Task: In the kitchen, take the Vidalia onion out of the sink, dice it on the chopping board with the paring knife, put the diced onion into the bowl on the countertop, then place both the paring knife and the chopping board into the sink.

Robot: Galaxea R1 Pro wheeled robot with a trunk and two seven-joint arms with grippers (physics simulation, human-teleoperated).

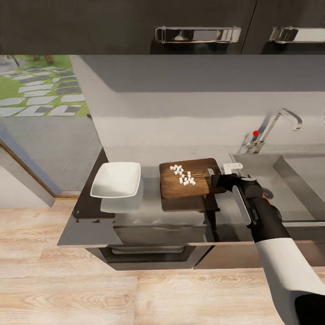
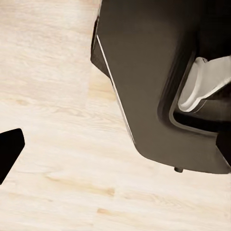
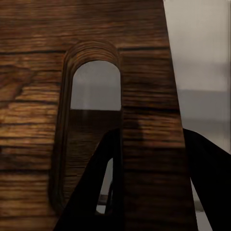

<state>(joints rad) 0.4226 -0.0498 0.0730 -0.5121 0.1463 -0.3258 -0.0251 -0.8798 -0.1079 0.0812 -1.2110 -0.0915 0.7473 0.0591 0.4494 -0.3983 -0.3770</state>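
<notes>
Wooden and brown, the chopping board (image 1: 188,178) is held a little above the glossy grey desk (image 1: 135,225) in the head view, with a scatter of small white onion dice (image 1: 183,174) on its upper middle. Just to its left, apart from it, sits the white squarish bowl (image 1: 116,179). To its right lies the sink (image 1: 289,180), a steel basin with a curved chrome tap (image 1: 276,124) and a red knob (image 1: 256,133) behind it. The right arm reaches in from the lower right, and the right pincer (image 1: 218,178) sits at the board's right edge, beside the sink's left rim. Dark upper cabinets (image 1: 135,27) with chrome handles run along the top, and pale wood floor (image 1: 67,280) spreads below the desk.

Left wrist view: pale plank floor (image 2: 57,144) and the robot's own dark body (image 2: 159,86) (with a white part tucked into it); a dark finger tip (image 2: 9,149) of the left pincer shows at the edge, and I cannot tell whether that pincer is apart or together.

Right wrist view: the board's grain (image 3: 43,96) and its oblong handle slot (image 3: 94,96) are very close. The right pincer's two dark fingers (image 3: 96,192) stand either side of the narrow wooden strip beside the slot, clamped on the board.
</notes>
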